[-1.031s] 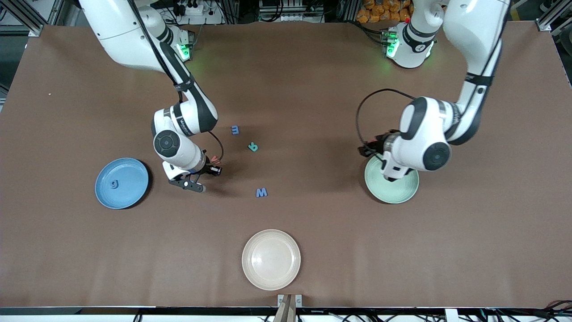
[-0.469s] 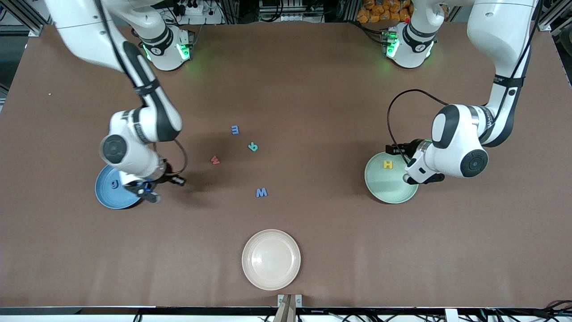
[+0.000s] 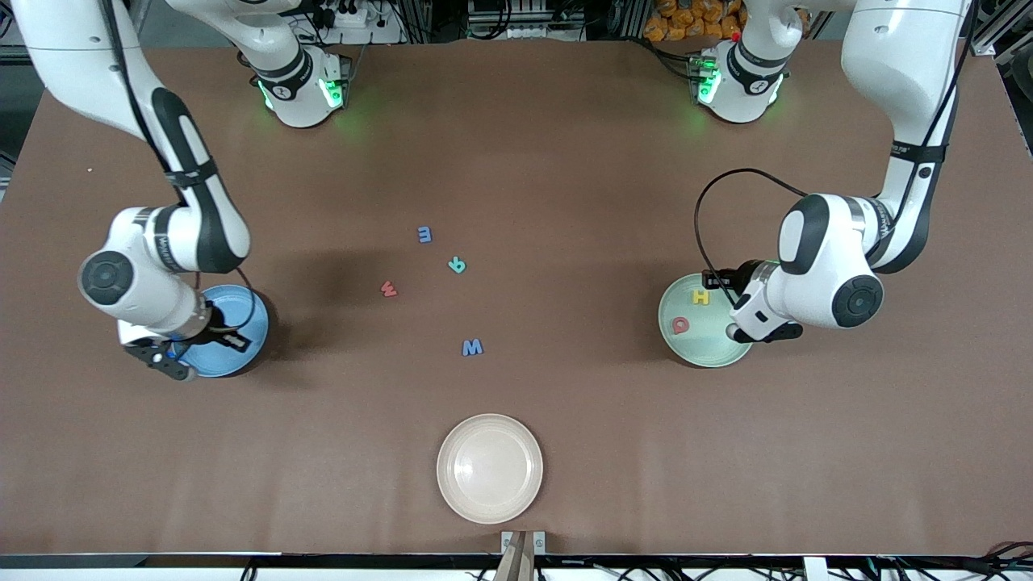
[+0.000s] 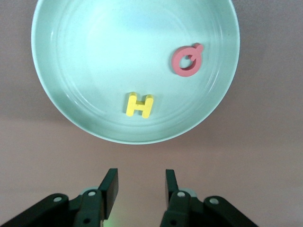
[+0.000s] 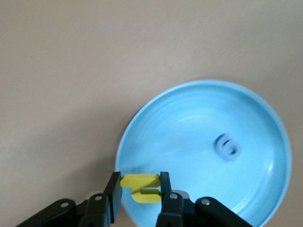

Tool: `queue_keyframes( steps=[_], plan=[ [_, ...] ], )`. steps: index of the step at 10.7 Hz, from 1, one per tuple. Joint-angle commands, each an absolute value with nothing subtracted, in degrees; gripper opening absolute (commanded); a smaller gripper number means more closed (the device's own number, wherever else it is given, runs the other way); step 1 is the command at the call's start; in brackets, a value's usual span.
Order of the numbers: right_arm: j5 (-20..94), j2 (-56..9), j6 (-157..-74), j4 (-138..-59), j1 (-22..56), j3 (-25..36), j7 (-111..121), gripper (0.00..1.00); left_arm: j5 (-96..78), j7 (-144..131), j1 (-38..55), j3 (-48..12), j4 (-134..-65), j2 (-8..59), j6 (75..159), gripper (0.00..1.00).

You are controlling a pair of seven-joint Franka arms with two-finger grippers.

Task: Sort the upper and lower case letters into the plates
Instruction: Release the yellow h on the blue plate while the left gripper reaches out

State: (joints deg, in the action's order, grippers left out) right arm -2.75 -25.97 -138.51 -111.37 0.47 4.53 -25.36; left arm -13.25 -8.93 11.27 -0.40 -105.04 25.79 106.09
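Spanning the view — brown table (image 3: 565, 161), cream plate (image 3: 490, 468).

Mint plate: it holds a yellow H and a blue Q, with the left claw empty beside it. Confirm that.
Not quite. The Q in the mint plate is red, not blue, as the left wrist view shows. The yellow H and the empty left claw beside the plate are right.

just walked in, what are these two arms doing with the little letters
They are sorting letters into plates. The right gripper holds a yellow letter over the blue plate, which already has a blue letter. The left gripper, fingers apart and empty, hangs by the mint plate holding a yellow H and red letter. Four letters remain on the table.
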Motion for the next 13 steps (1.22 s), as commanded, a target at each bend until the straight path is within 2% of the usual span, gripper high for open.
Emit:
queue_keyframes(
  steps=[1, 2, 3, 4, 7, 10, 13],
  plan=[
    [-3.8, -26.0, -137.4, -109.5, -3.9, 4.0, -19.2, 0.00, -14.3, -11.3, 12.2, -0.1, -104.3, 26.1, 105.6, 1.00],
    [-3.8, -26.3, -137.4, -109.7, -4.4, 4.0, -18.7, 0.02, -19.9, -14.1, 13.6, -0.3, -104.5, 25.8, 105.6, 1.00],
    [-3.8, -26.6, -137.4, -110.2, -4.1, 4.0, -18.8, 0.62, -25.6, -19.1, 16.1, -0.2, -104.5, 25.8, 105.7, 1.00],
    [-3.8, -26.5, -137.5, -110.9, -3.9, 3.9, -18.7, 1.00, -30.4, -24.0, 18.5, -0.3, -104.2, 26.0, 107.2, 1.00],
    [-3.6, -26.2, -137.5, -110.8, -3.3, 3.6, -19.2, 1.00, -45.0, -34.9, 27.8, -0.4, -104.1, 27.7, 119.0, 1.00],
    [-3.3, -25.8, -137.8, -111.1, 0.2, 3.4, -27.9, 1.00, -61.7, -40.9, 40.6, -1.7, -101.4, 34.2, 140.8, 1.00],
    [-3.2, -25.1, -137.0, -111.1, 3.2, 3.3, -35.5, 1.00, -70.2, -48.2, 44.0, -4.0, -91.0, 43.3, 142.9, 1.00]
  ],
)
